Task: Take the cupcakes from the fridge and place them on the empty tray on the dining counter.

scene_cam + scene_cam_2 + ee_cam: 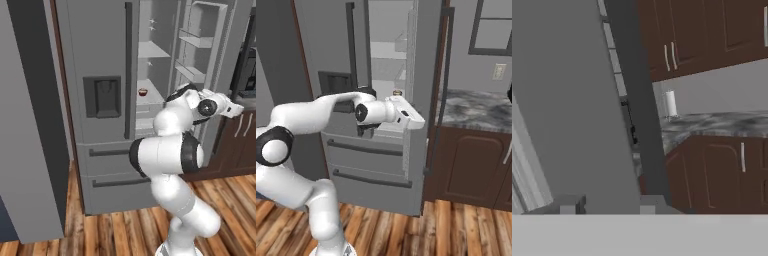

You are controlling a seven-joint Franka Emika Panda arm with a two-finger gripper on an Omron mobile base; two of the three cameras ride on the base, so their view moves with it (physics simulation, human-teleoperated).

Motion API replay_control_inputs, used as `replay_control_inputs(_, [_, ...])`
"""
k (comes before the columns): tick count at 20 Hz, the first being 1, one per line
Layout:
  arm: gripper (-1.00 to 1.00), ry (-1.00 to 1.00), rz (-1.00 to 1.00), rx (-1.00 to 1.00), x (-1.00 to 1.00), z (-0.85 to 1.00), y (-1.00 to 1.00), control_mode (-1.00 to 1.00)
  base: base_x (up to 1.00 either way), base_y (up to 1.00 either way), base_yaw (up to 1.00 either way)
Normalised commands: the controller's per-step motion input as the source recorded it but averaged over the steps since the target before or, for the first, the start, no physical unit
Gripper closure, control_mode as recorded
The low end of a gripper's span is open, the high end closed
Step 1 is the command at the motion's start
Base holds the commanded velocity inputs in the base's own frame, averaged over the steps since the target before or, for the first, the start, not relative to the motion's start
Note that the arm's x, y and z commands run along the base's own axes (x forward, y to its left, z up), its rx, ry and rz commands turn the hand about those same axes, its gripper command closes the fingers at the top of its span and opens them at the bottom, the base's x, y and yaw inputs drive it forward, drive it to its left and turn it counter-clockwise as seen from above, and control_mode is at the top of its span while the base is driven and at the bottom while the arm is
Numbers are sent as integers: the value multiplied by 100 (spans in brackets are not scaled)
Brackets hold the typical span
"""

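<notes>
Left base view: fridge (107, 100) with its right door (210, 55) swung open, left door shut. Pale shelves (150, 50) are exposed between the left door's edge and the open door's bins. One cupcake (143, 92), pale-topped, sits near the front edge of a middle shelf, close to the shut door's handle (128, 70). Open space lies above it, up to the next shelf. The arm's elbow and forearm stand in front of the lower shelves and drawers (112, 167); the hand reaches right, past the open door's edge.

Right base view: a small cupcake (397, 92) shows on the shelf just above the wrist. The hand lies level at the open door's (423, 75) inner edge. A marbled surface (476, 107) over dark cabinets (471, 170) stands to the right of the fridge.

Hand view: the grey door face (567, 110) and its dark edge run close by on the left; dark cabinets, a marbled surface and a white roll (670, 103) lie beyond. Whether the claw is released or clenched cannot be told.
</notes>
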Motion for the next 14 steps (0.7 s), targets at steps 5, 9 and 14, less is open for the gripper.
replay_control_inputs(5, [100,-1,0,30,-100,91,-65,-100,0,0,0])
replay_control_inputs(9, [100,-3,10,-9,-95,72,99,-100,0,0,0])
replay_control_inputs(14, [100,11,47,-5,-47,48,100,-100,0,0,0])
